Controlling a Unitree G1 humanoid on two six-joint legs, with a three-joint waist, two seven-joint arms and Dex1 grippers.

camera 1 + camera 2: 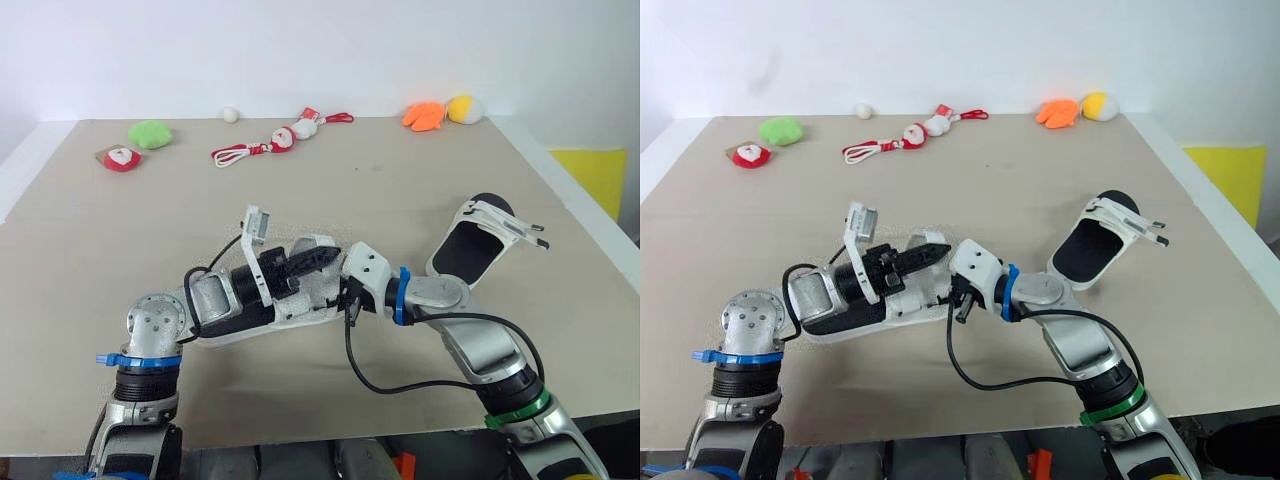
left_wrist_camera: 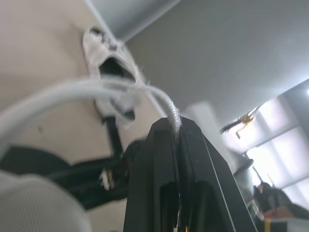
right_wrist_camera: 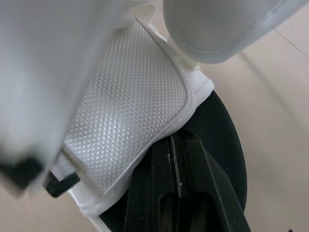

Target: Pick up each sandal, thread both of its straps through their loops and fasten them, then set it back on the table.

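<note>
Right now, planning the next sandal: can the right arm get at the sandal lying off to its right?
Probably yes. The other sandal lies on the table just beside that arm, nothing between them; but the right gripper is busy at the near sandal.

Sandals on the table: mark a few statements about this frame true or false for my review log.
1. The left gripper is shut on a white strap. True.
2. The second sandal lies on the robot's left side. False: it lies on the right side of the table, with no gripper on it.
3. The near sandal has a black footbed and white straps. True.
4. The green plush sits right beside the second sandal. False: it is at the far left of the table, well apart from both sandals.
</note>
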